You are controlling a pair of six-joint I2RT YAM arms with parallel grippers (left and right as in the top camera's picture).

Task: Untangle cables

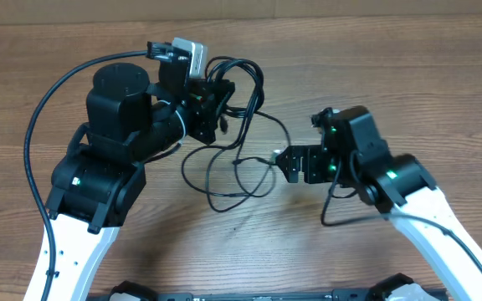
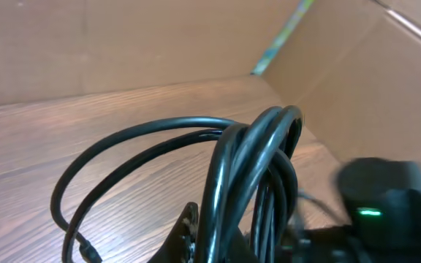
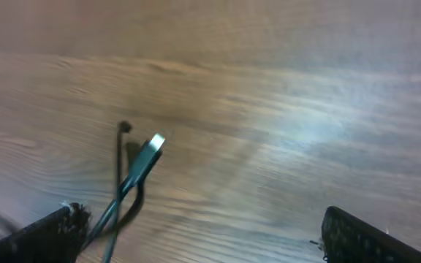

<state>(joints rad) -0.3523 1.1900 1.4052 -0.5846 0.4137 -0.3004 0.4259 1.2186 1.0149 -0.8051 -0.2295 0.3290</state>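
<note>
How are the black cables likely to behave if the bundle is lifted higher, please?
Probably floppy: the cables sag in loose loops from the shut left gripper onto the table. Likely light, being so thin. The loops may snag rather than fall free, and the plug would likely dangle.

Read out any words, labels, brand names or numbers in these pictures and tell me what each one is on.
None: no text can be read in any view. The cables, the wooden table and the cardboard wall show no lettering, and the green indicator light is a plain glow without characters.
</note>
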